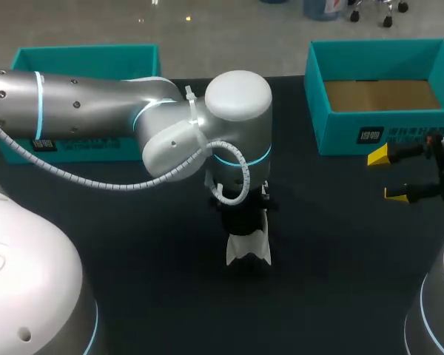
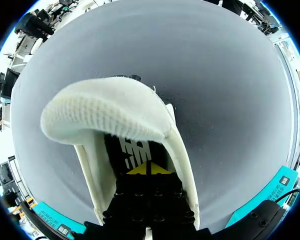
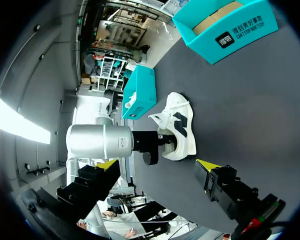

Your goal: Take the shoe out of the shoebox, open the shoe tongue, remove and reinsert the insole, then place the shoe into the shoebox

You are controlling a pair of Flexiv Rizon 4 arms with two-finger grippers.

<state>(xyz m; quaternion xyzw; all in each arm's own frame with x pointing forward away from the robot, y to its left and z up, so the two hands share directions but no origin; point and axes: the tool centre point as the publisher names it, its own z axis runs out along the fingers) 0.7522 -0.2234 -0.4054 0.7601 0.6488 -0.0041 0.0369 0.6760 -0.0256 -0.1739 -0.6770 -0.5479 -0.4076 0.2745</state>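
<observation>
The white shoe (image 1: 249, 250) with black side marks (image 3: 179, 131) lies mid-table. My left arm (image 1: 96, 103) comes in from the left, its wrist right over the shoe. My left gripper (image 2: 147, 169) is shut, its yellow tips pressed together inside the shoe's opening, just above the dark printed insole (image 2: 134, 147). I cannot tell whether the tips pinch anything. The white knit upper (image 2: 102, 114) arches ahead of the fingers. My right gripper (image 1: 388, 175) hangs open and empty at the table's right edge, in front of the teal shoebox (image 1: 355, 133), which holds no shoe.
A second teal box (image 1: 85, 55) stands at the back left, behind my left arm. In the right wrist view it sits beyond the shoe (image 3: 140, 92). Dark bare table (image 1: 340, 259) stretches between the shoe and my right gripper.
</observation>
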